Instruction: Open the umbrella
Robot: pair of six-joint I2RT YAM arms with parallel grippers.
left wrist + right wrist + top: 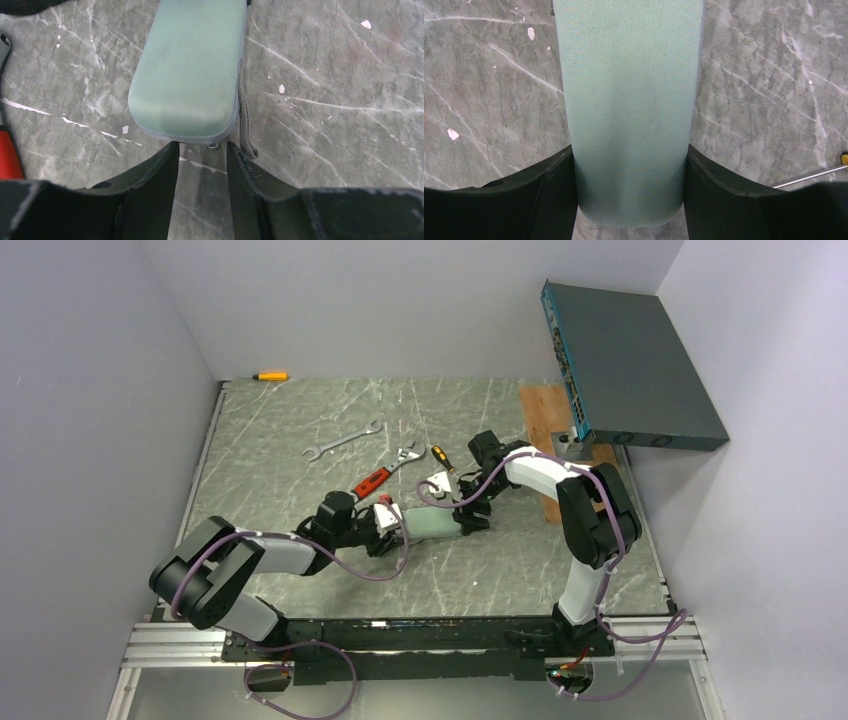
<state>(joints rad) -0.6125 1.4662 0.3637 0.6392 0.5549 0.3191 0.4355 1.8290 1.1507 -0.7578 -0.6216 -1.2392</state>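
**Case pinned at one end, zip end lined up at the other**

The grey marbled worktop [300, 430] carries everything. At its far right corner a big blue-grey box [640, 360] overhangs a wooden board [545, 410], both well apart from the work.

In the middle lies the mint-green case [432, 524], flat and lengthways between the two arms. No fabric, shaft or handle shows in any view, so the umbrella is most likely zipped inside this case, though the pictures cannot confirm it. If so, the case has to come open before the umbrella can.

The right jaws are closed across the case's right end, one pressed against each long side. This looks like an anchor, so the case will not slide while its other end is worked. The left jaws stand partly apart with nothing between them, low over the stone, their tips just short of the case's rounded left end.

Beyond the case lie a silver spanner [343, 439], a red-handled adjustable wrench [385, 473] and a yellow-and-black screwdriver [440, 456]. An orange screwdriver [270, 376] rests at the far edge. None of them seems needed here.

A grey zip cord [243, 120] trails down the case's edge to just beside one left tip. A small metal pull [212, 145] peeps from under the seam, in line with the gap between the left jaws, which is probably why they wait there.
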